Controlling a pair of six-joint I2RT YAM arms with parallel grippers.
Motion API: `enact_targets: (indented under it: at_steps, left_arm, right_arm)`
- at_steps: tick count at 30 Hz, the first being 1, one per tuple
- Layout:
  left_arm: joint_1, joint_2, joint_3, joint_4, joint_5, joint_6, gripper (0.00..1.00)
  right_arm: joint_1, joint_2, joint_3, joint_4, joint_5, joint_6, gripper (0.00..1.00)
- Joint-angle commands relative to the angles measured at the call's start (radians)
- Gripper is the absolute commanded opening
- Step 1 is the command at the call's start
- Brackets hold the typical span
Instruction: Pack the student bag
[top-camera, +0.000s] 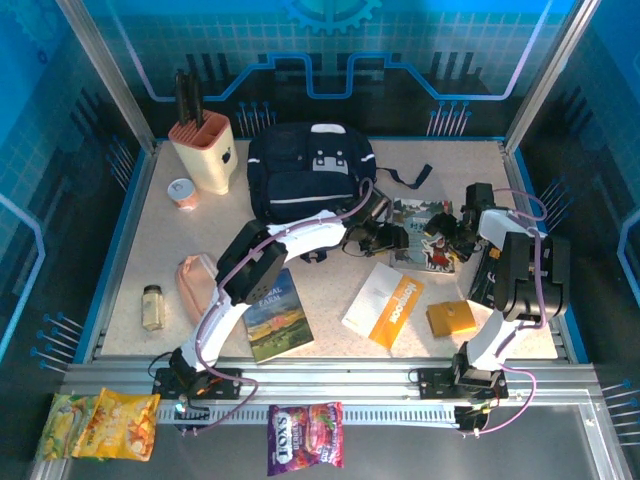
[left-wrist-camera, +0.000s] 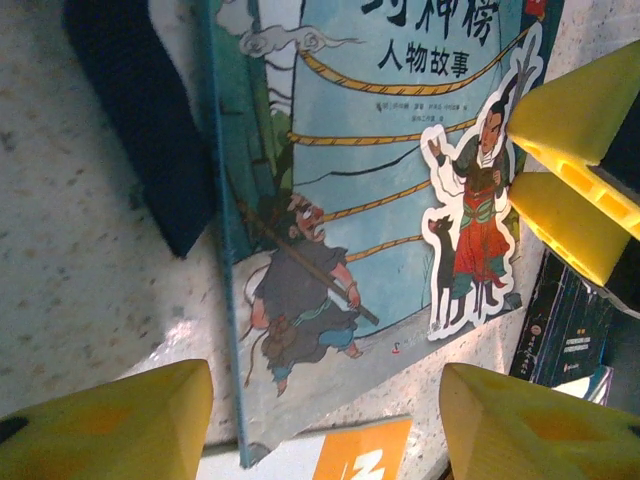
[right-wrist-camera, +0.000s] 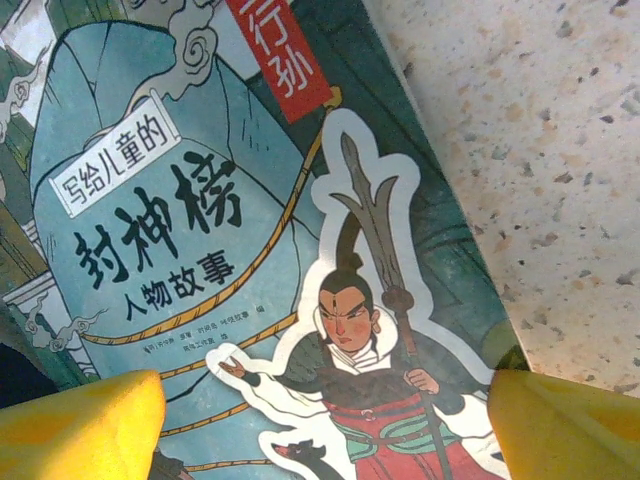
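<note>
While neither gripper has hold of anything yet, the step in hand looks to be lifting a storybook so that it can go into the bag. Read the overhead view as a clock face. The left arm (top-camera: 290, 240) rises from its base at seven o'clock and stretches across the table (top-camera: 160, 250) toward one o'clock, elbow raised beside the landscape book (top-camera: 277, 315). The student bag (top-camera: 310, 175) lies at twelve o'clock at the back of the table, front panel up. I cannot tell whether its mouth is open.

Just right of it, at about two o'clock, the storybook (top-camera: 418, 213) lies flat, cover up. The left gripper (top-camera: 385, 238) is poised over its nine o'clock edge. Its yellow fingers (left-wrist-camera: 110, 420) are apart and clamped on nothing, and the book's spine runs between them in the wrist view.

The right gripper (top-camera: 445, 235) points down on the three o'clock side, jaws likewise spread, with the cover figure between its tips. The right arm (top-camera: 520, 280) is folded tight above its base at five o'clock.

A thin book lying flat probably needs one edge raised before any pinch. The grippers are close together, so they should move with care.
</note>
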Motion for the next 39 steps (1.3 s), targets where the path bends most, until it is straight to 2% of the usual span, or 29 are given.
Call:
enact_targets:
  at_steps: [1,10,18,22,39]
  left_arm:
    - [-0.011,0.035,0.046,-0.035,-0.006,0.012,0.67]
    - [-0.015,0.079,0.087,-0.020,0.053,-0.009,0.70]
    - [-0.016,0.085,0.123,0.067,0.201,-0.037,0.66]
    - [-0.016,0.059,0.130,0.088,0.219,-0.043,0.61]
    - [-0.013,0.036,0.130,-0.023,0.118,0.003,0.12]
  right_arm:
    - [-0.011,0.018,-0.030,-0.002,-0.041,0.027,0.86]
    - [-0.011,0.017,-0.035,-0.004,-0.029,0.024,0.86]
    - [-0.011,0.009,-0.068,0.039,-0.029,0.068,0.87]
    - [-0.011,0.006,-0.073,0.049,-0.034,0.084,0.87]
    - [-0.014,-0.053,-0.097,0.053,-0.015,0.101,0.86]
